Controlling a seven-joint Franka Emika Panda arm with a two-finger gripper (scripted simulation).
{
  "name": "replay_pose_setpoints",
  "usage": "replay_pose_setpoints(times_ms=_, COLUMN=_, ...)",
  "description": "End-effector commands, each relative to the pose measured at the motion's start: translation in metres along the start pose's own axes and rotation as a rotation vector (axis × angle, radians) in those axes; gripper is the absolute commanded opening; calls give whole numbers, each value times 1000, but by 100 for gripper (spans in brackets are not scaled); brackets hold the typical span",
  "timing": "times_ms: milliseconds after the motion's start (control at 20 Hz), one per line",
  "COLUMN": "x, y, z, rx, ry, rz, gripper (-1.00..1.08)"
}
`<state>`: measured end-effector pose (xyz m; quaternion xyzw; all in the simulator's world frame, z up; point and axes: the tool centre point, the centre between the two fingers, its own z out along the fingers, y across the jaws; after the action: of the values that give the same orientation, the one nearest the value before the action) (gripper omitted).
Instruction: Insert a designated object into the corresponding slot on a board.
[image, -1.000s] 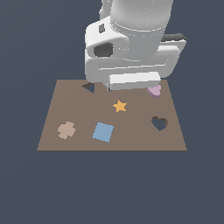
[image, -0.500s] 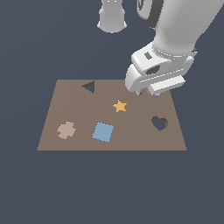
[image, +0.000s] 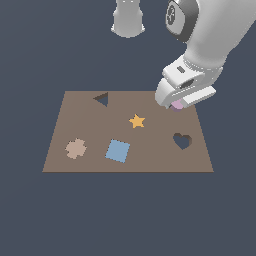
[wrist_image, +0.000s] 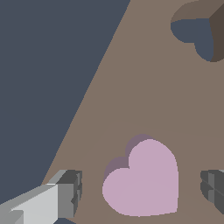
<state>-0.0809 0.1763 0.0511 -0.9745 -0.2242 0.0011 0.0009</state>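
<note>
Gripper (image: 176, 106) is hanging low at the upper right of the exterior view, over the far right corner of the board (image: 90, 165), and it is covering most of the pink heart (image: 177, 105). The heart slot (image: 182, 141) is lying lower in that frame, at the right, apart from the block.

Seen from the wrist, the fingers (wrist_image: 65, 192) are standing wide open on both sides of the heart (wrist_image: 143, 179), touching nothing and holding nothing. I judge that the claw should be descending straight and staying centred, so both pads are meeting the block evenly before lifting it toward the slot (wrist_image: 197, 35).
</note>
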Motion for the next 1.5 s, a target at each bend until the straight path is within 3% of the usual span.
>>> replay_pose_setpoints(times_ms=0, x=0, y=1, z=0, rx=0, ry=1, rz=1, gripper=100)
replay_pose_setpoints(times_ms=500, x=0, y=0, z=21, rx=-2, ry=2, rz=-3, gripper=100)
replay_pose_setpoints(times_ms=550, x=0, y=0, z=21, rx=-2, ry=2, rz=-3, gripper=-100)
replay_pose_setpoints(times_ms=1450, x=0, y=3, z=20, rx=-3, ry=1, rz=-35, gripper=-100)
